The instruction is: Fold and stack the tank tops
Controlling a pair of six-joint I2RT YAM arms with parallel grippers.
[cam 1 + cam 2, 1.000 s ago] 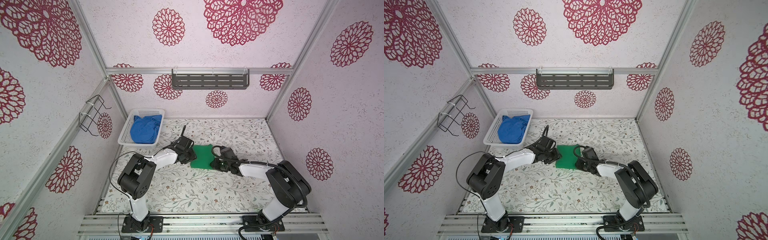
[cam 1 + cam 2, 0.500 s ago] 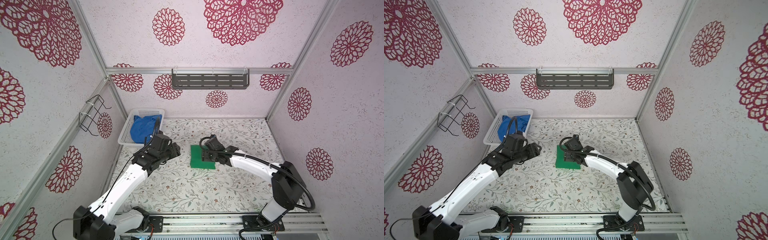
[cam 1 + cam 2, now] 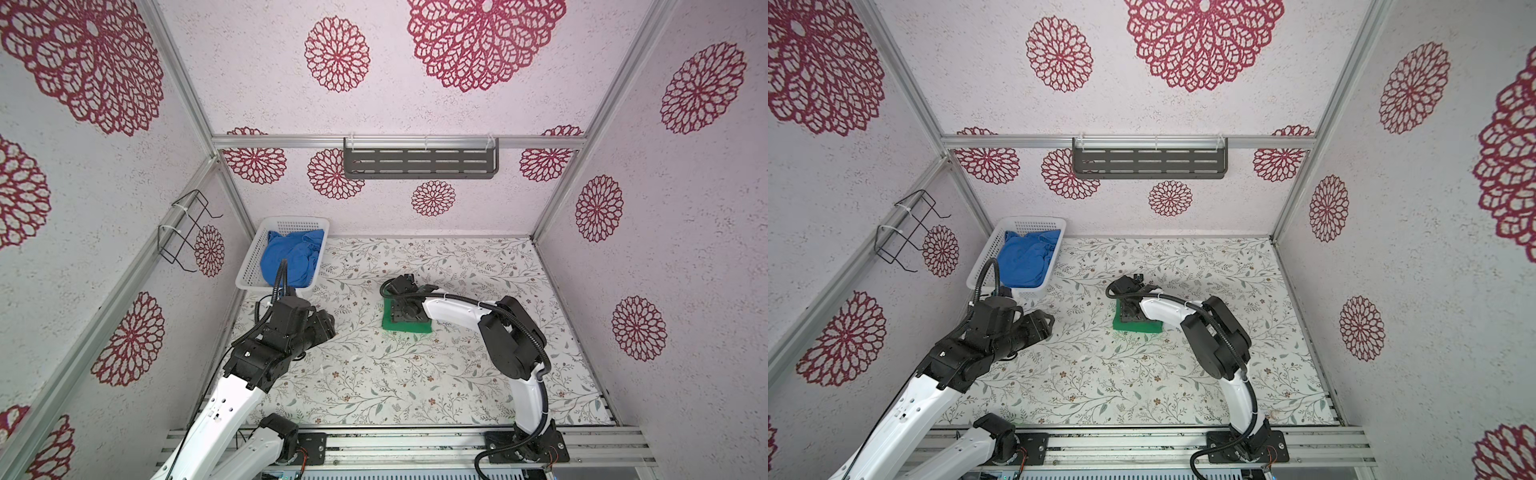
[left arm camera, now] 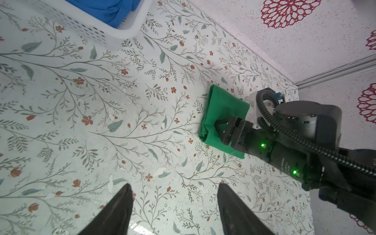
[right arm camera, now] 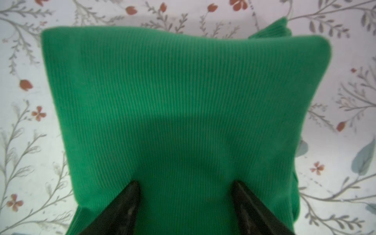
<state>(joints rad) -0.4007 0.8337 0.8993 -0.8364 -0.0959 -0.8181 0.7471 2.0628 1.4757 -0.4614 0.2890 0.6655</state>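
Right gripper (image 5: pixel 185 183): fingers apart, nothing clamped; the tips sit low over the green tank top (image 5: pixel 183 91), on the cloth or just above it, I cannot tell which
Left gripper (image 4: pixel 174 185): fingers apart and empty, hanging over bare worktop (image 3: pixel 415 374) on the left, just on the near side of the basket (image 3: pixel 251 262), well apart from both tops
Green tank top, place: mid-worktop, lying flat as a small thick folded pad, partly under the right gripper
Green tank top, feel: ribbed knit, light and soft, probably springy; the rounded folded edges look puffed, so the layers may creep open if nudged sideways
Green tank top, hold: the base of the stack; to shift it, pinch all layers at a folded edge, not the loose flap poking out at one corner
Blue tank top (image 3: pixel 291 257), place: crumpled in the white basket at the far left, not yet folded
Blue tank top, feel: limp, light, no shape of its own; it will drape and trail from any single pinch and may snag on the basket rim
Blue tank top, hold: take a raised ridge of cloth on top of the heap and lift straight up; once it is spread out, both shoulder straps or both hem corners, one per gripper
Step, as I judge: green folded but not yet in place, the right gripper to shift it to the back right next; then blue, likely for the left gripper
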